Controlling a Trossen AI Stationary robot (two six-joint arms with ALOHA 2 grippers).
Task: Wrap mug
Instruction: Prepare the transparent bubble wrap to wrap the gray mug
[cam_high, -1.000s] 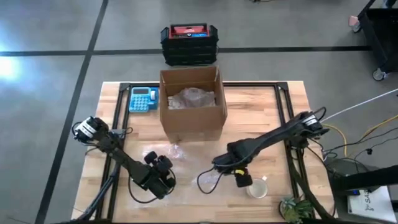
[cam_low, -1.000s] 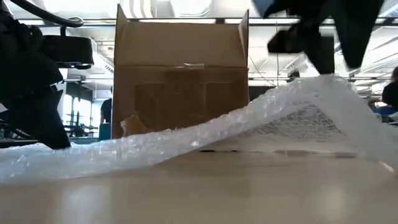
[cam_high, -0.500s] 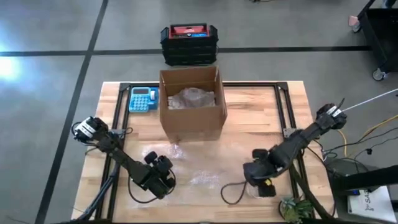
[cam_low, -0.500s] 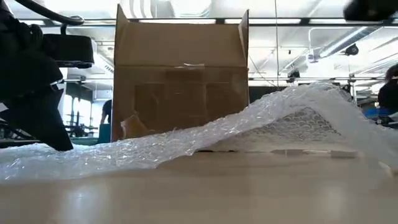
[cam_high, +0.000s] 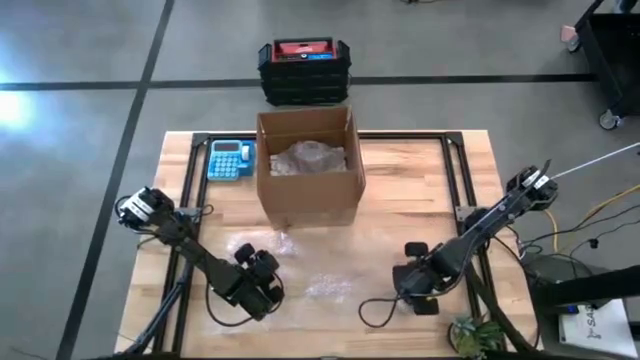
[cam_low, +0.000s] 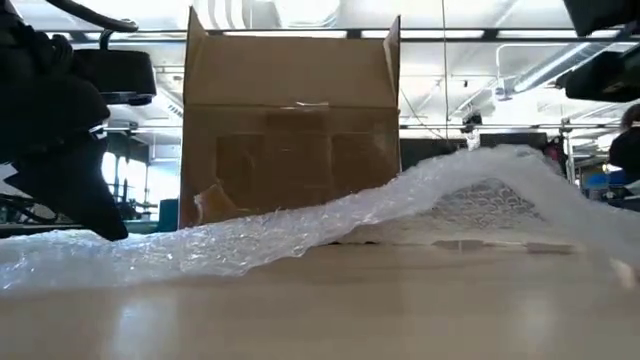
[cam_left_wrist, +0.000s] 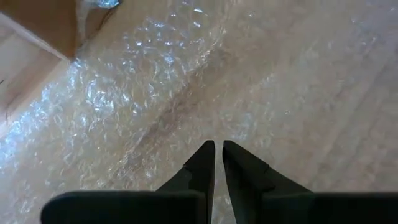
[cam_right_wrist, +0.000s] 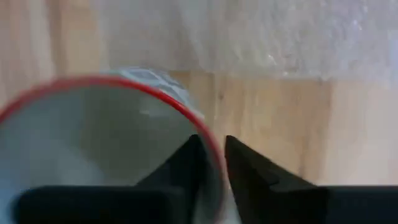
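My right gripper (cam_right_wrist: 211, 163) pinches the mug (cam_right_wrist: 99, 143) by its red rim, near-right on the table (cam_high: 420, 190). My left gripper (cam_left_wrist: 214, 155), fingers nearly together, rests over the bubble wrap (cam_high: 325, 288) near-left. Bare wood lies between wrap edge and mug.

Cardboard box (cam_high: 309, 165), flaps up and open on top, stands well beyond the left claw (cam_high: 258, 288) and the right claw (cam_high: 418, 292), about midway between them, with crumpled clear wrap inside. Blue calculator (cam_high: 231, 159) lies just beside the box, on the left claw's side. Stack of black crates (cam_high: 304, 70) with a red top sits on the floor past the table (cam_high: 410, 190). Small green plant (cam_high: 475, 336) at the table edge near the right claw.
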